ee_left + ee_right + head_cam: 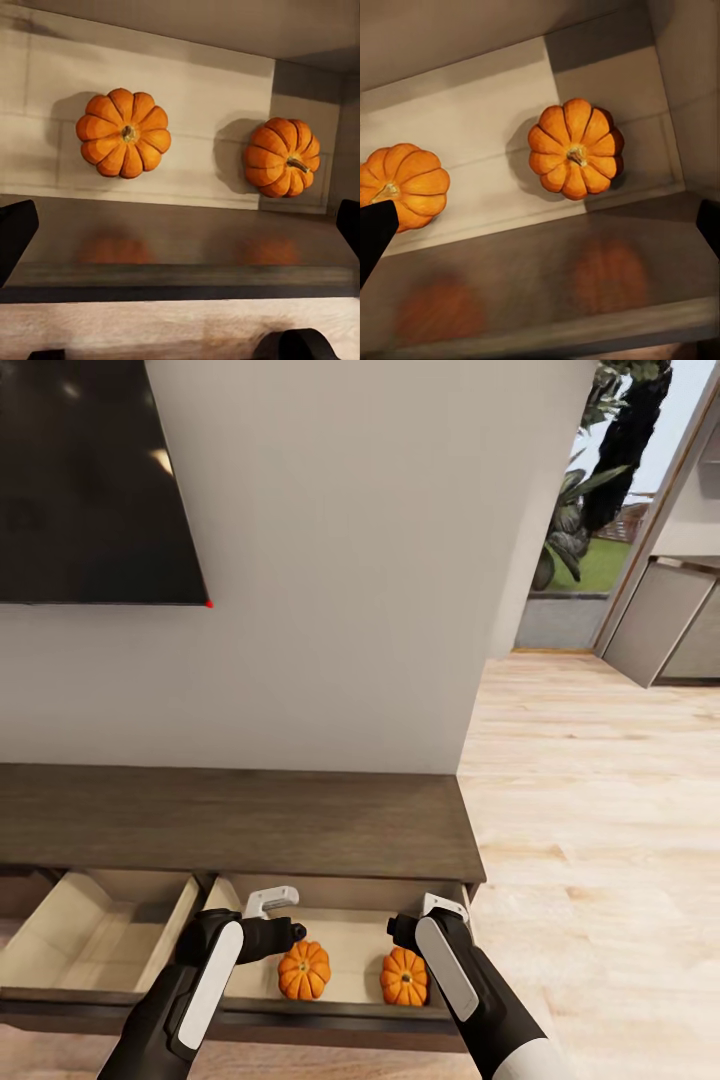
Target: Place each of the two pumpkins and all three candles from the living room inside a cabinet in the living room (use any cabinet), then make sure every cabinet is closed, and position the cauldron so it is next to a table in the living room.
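The long dark brown cabinet [240,820] has two drawers pulled out. Two orange pumpkins sit apart on the pale floor of the right drawer [345,935]: the left pumpkin [304,970] [124,133] [401,186] and the right pumpkin [404,976] [281,157] [576,148]. My left gripper [270,905] [180,229] hovers open above that drawer's front, near the left pumpkin. Above the right pumpkin my right gripper [443,908] [540,229] is open too, and neither holds anything. The candles, the cauldron and the table are out of view.
The left drawer [90,930] stands open with nothing visible in it. A dark TV [100,480] hangs on the white wall behind the cabinet. Light wood floor [600,810] runs to the right, towards a doorway with plants [590,490] and grey units [665,620].
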